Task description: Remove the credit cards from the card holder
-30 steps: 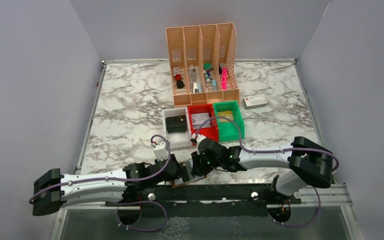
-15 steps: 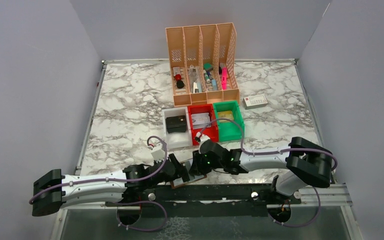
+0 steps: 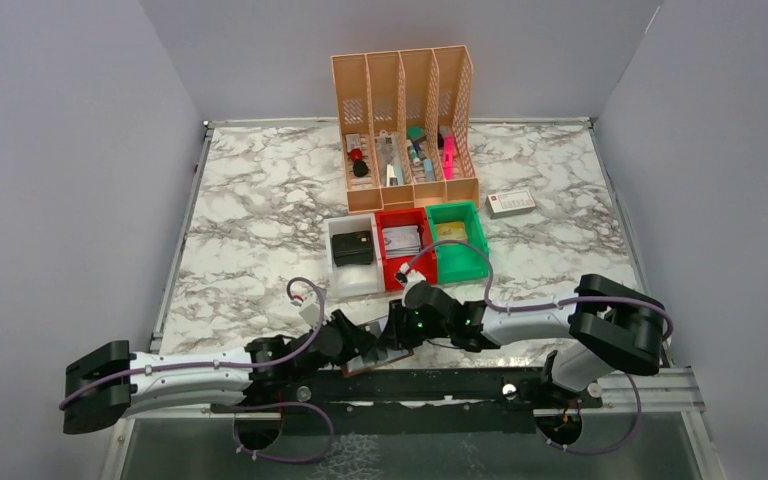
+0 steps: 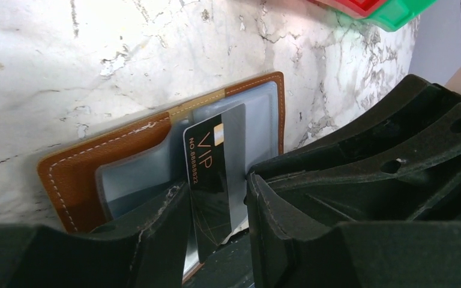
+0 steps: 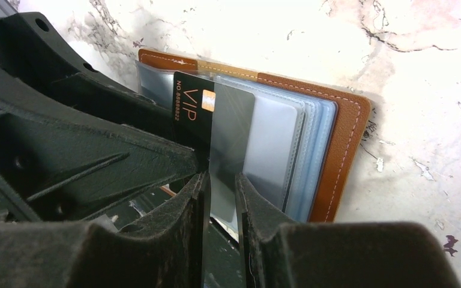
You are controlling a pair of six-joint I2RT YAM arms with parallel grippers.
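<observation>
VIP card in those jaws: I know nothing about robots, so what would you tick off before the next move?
1. VIP card sits between the left jaws, which are still closing on it: not ok yet.
2. Card clear of the sleeves of the card holder: not ok; it overlaps them.
3. Holder pinned by the right jaws: cannot tell; the contact is hidden.
4. Holder lying open on the table: ok.
5. Space between the two sets of jaws: not ok; they crowd each other in both wrist views.
</observation>
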